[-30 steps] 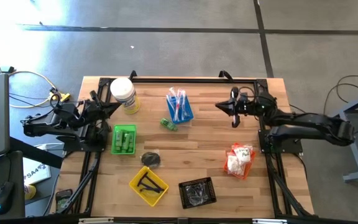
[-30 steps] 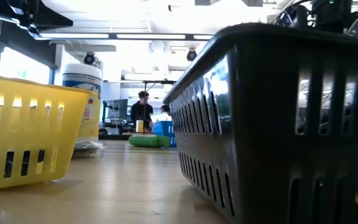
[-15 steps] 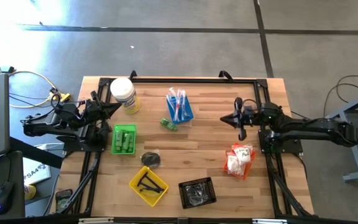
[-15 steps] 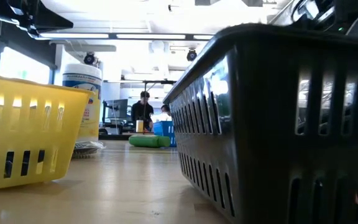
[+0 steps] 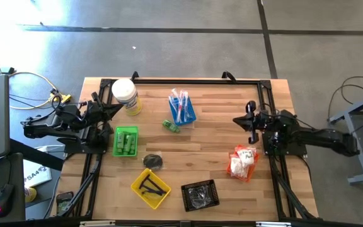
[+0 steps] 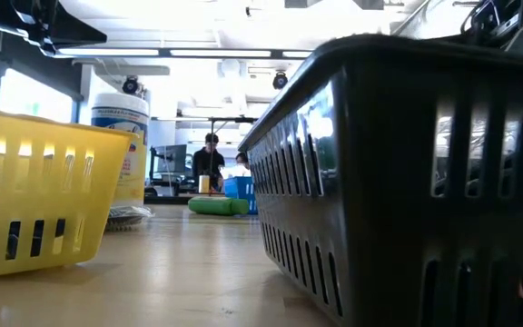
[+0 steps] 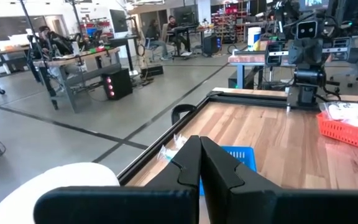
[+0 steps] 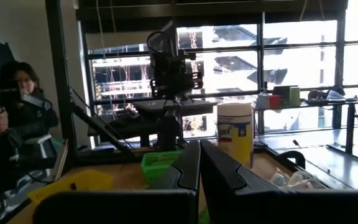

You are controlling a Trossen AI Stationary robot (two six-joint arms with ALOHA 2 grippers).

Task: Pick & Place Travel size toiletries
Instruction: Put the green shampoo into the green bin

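**Four views, one table**

The high camera looks straight down on the whole wooden table [image 5: 200, 151]. The low one sits at tabletop level against the black tray [image 6: 407, 173]. Each wrist camera faces across the table; all see the white tub [image 5: 125, 94].

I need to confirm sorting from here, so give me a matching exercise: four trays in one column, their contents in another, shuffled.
Trays:
1. green tray
2. blue tray
3. orange tray
4. yellow tray

Contents:
A. white sachets
B. black T-shaped pieces
C. small green bottles
D. toothbrushes in clear wrappers

Pairs: 1-C, 2-D, 3-A, 4-B
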